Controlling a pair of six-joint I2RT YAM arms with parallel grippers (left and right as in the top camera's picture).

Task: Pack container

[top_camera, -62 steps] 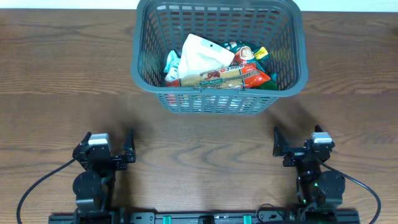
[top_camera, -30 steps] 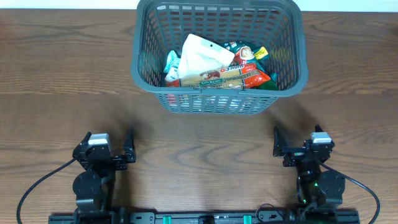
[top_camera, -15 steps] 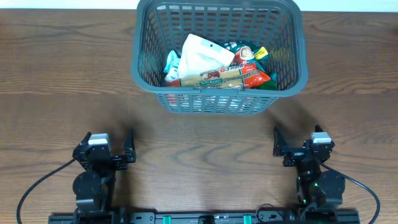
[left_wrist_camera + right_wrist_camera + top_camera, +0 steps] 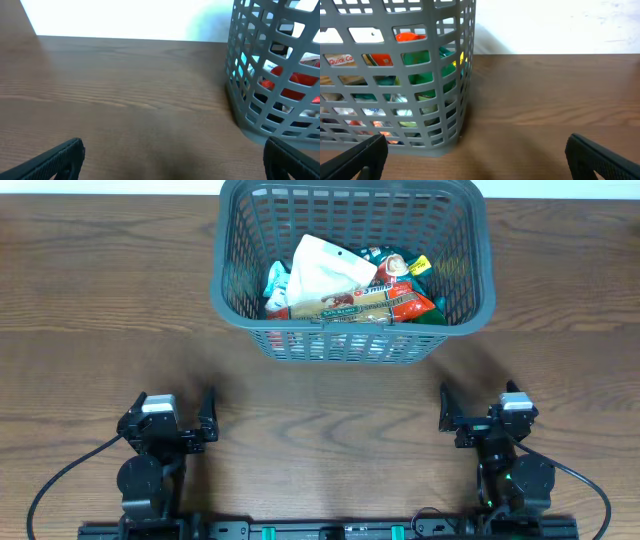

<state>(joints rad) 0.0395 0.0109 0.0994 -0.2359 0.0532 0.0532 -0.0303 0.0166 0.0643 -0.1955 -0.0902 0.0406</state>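
Nothing has moved since the earlier overhead views: both arms and every packet lie exactly as they did.

The container [image 4: 340, 346], a dark grey lattice-walled basket, stands on the brown wooden table [image 4: 100, 300] at the far middle, well apart from both arms. Inside it a white pouch [image 4: 325, 265] lies on top, tilted. A long red-and-tan packet [image 4: 365, 304] stretches along the near wall below the pouch. A teal-and-white wrapper [image 4: 275, 280] sits at the left side, a small yellow piece [image 4: 420, 266] shows toward the right, and a green packet [image 4: 428, 318] peeks out at the right near corner.

The left gripper [image 4: 175, 397] rests at the near left edge of the table, its fingers spread wide with nothing between them. The right gripper [image 4: 478, 393] mirrors it at the near right, also released and empty.

From the left wrist, the two dark fingers [image 4: 55, 159] frame bare wood, and the basket's corner [image 4: 255, 131] fills the right side — red packaging shows through the slots. From the right wrist, the fingers [image 4: 602, 159] stand equally far apart, and the basket wall [image 4: 468, 60] fills the left, with orange, green and yellow wrappers visible behind the lattice.
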